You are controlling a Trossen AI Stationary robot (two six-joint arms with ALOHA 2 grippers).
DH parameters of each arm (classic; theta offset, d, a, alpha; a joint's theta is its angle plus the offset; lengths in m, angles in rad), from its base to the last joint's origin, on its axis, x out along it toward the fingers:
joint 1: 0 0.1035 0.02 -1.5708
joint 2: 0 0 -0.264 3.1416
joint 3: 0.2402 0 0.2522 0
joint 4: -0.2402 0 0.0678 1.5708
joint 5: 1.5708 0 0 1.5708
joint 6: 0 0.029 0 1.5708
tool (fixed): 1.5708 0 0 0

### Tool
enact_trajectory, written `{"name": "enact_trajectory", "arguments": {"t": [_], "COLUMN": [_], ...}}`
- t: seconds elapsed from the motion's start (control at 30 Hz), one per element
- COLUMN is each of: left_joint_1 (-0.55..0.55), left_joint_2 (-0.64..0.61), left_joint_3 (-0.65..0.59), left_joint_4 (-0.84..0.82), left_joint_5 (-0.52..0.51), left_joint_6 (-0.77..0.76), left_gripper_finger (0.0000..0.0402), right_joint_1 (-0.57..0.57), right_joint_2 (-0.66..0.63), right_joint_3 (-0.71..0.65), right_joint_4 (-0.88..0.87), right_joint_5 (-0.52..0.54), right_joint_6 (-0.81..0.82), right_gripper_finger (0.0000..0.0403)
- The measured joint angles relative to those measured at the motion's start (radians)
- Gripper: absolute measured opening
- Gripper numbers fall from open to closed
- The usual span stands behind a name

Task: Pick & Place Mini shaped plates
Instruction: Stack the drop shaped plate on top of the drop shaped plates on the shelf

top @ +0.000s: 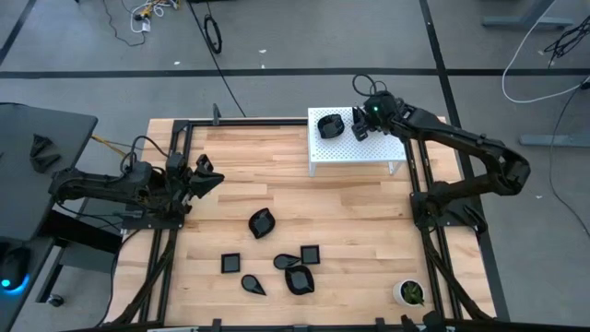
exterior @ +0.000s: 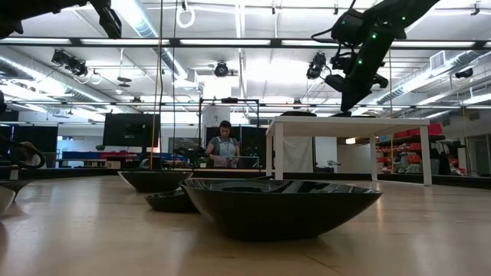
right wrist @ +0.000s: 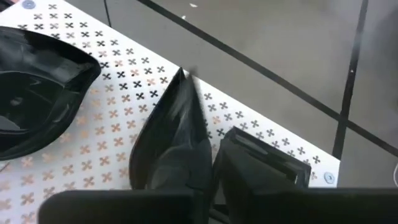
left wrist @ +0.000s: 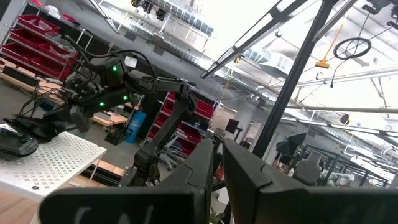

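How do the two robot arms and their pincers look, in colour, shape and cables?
Both arms are dark, nearly black, built of jointed tube-like links. The right arm carries small green lights near its wrist and thin black cables along it. The left arm has looped black cables too. The left pincer and the right pincer each end in two flat, dark fingers with straight edges.

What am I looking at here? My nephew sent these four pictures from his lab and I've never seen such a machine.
Two dark robot arms work at a wooden table. One picture looks straight down, one sits at table height, and two come from cameras on the wrists. Six small glossy black dishes lie on the wood, and another black dish rests on a white perforated stand. The right gripper, above that stand, is opening over further black dishes. The left gripper waits slightly open and empty at the table's left side.
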Motion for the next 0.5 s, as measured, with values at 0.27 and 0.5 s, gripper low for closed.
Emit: {"name": "enact_trajectory", "arguments": {"t": [0.27,0.5], "left_joint_1": [0.000,0.000], "left_joint_2": [0.000,0.000], "left_joint_3": [0.000,0.000], "left_joint_4": [0.000,0.000], "left_joint_5": [0.000,0.000], "left_joint_6": [0.000,0.000], "left_gripper_finger": [0.0042,0.0042], "right_joint_1": [0.004,0.031], "right_joint_2": [0.003,-0.009], "right_joint_3": [0.000,0.001], "right_joint_4": [0.027,-0.028], "right_joint_5": [-0.003,-0.196], "right_joint_6": [0.010,0.042], "right_gripper_finger": [0.0082,0.0072]}}
